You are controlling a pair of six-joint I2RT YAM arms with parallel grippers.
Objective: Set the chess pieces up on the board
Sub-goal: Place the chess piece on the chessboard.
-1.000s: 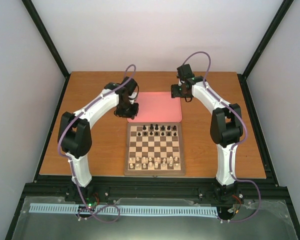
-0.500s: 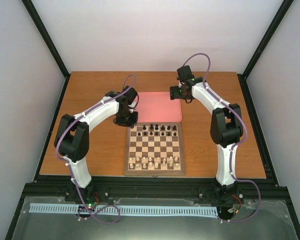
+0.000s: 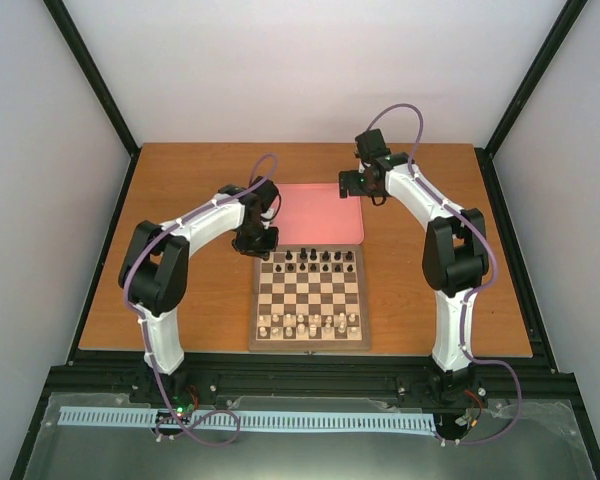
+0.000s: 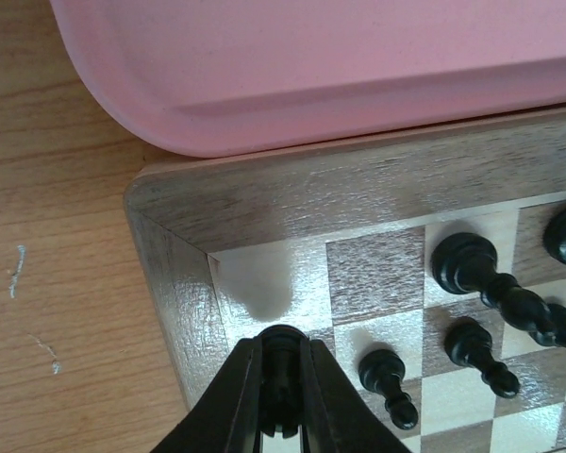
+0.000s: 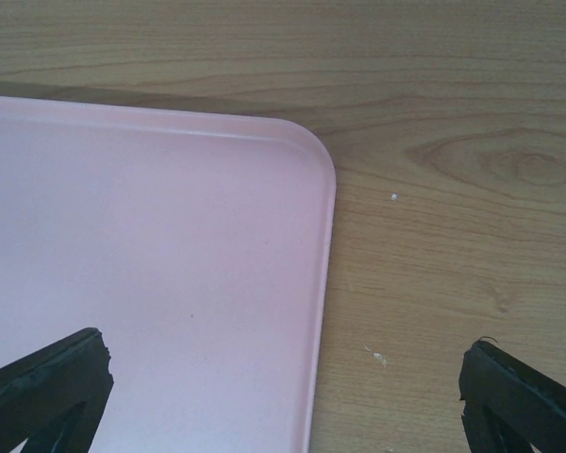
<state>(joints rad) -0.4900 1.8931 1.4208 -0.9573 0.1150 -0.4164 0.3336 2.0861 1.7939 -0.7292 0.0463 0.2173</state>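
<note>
A wooden tabletop [image 3: 180, 300] is sitting between white walls and black frame posts. The chequered board [image 3: 308, 344] is lying midway along its near edge, and a pink tray [image 3: 315, 212] is resting hard against the board's far side, toward the middle of the table. Black chess pieces [image 3: 315, 262] are standing in the board's two far rows and cream pieces [image 3: 310, 322] in its two near rows. The left arm is arching in from the near-left corner, elbow raised and wrist bending down. Its left gripper [image 3: 257, 243] is hanging over the board corner that faces the table's far-left corner. Seen from the wrist, its fingers are pinching one black piece [image 4: 281, 363] upright at the edge of the cream corner square; whether that piece is touching the wood cannot be told. The right arm is rising from the near-right corner and reaching toward the far edge. Its right gripper [image 3: 354, 186] is hovering above the tray's far-right corner, fingers spread wide apart.
</note>
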